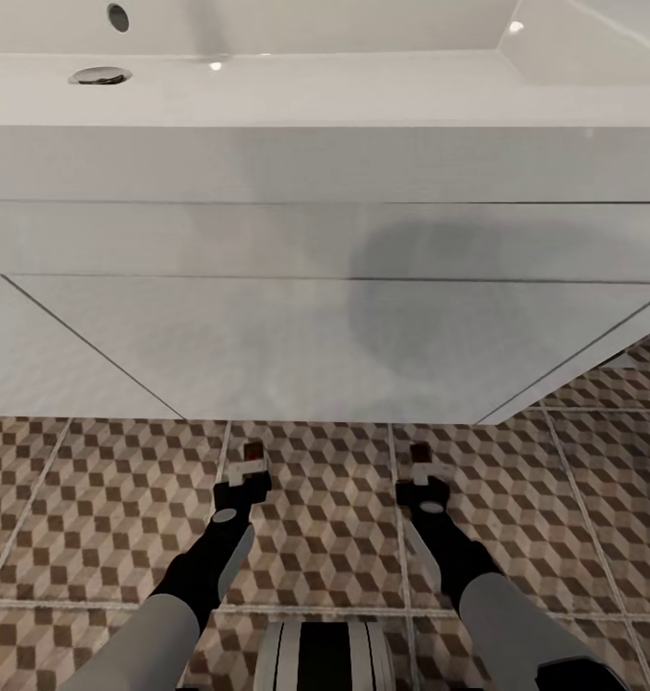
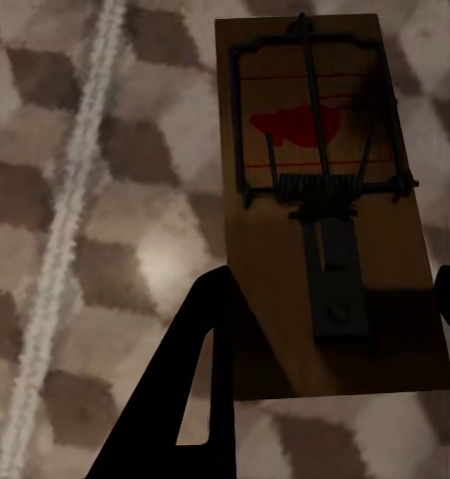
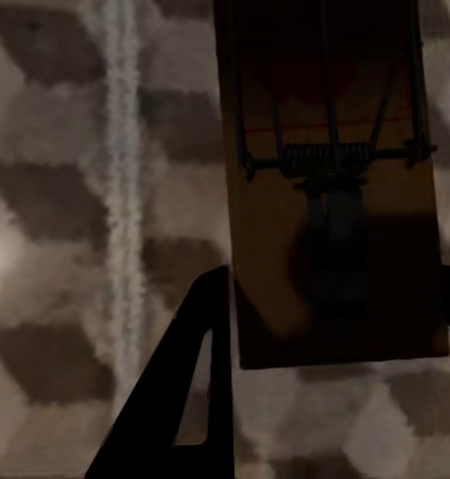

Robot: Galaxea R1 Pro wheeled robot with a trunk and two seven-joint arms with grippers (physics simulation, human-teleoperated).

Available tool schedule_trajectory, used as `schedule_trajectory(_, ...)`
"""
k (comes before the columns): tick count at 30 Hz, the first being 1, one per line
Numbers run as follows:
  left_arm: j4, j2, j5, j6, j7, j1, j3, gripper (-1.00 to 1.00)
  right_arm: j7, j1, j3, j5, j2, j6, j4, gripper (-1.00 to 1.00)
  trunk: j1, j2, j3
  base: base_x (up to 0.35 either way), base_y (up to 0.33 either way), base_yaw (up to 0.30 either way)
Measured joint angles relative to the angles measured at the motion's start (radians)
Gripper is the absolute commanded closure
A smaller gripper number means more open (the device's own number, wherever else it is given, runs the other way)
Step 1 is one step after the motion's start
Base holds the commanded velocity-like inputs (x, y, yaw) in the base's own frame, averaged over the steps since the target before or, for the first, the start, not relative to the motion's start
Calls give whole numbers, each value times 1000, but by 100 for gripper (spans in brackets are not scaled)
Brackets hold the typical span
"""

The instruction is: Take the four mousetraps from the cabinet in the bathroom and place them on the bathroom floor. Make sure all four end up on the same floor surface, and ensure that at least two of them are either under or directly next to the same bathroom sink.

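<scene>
Each of my grippers holds one mousetrap low over the cube-patterned bathroom floor [image 1: 325,537], just in front of the white vanity [image 1: 267,240] that carries the sink [image 1: 363,86]. My left gripper [image 1: 245,472] is shut on a brown mousetrap [image 1: 252,450]. Up close, this mousetrap [image 2: 324,210] shows a dark spring bar and a red mark, with the left gripper [image 2: 329,339] clamped on its near end. My right gripper [image 1: 421,474] is shut on a second mousetrap [image 1: 421,452]. This mousetrap [image 3: 329,190] sits dim between the fingers [image 3: 190,389] of the right gripper [image 3: 329,329]. The cabinet is in view.
The vanity's underside overhangs the tiles, leaving a shadowed gap beneath. The sink's drain [image 1: 100,75] sits at the far left of the basin. Open tiled floor [image 1: 603,451] stretches to the right past the vanity's corner. My own base [image 1: 325,657] is at the bottom.
</scene>
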Motion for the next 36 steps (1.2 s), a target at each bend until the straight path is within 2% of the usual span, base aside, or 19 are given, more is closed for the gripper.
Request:
schedule_trajectory(6, -18, 3, 0, 0, 0, 0, 0, 100, -22, 0, 0, 0, -4, -21, -17, 100, 0, 0, 0, 0, 0, 0)
schedule_trajectory(36, -25, 9, -1, -3, 4, 0, -4, 100, -24, 0, 1, 0, -2, -25, -5, 100, 0, 0, 0, 42, 0, 0)
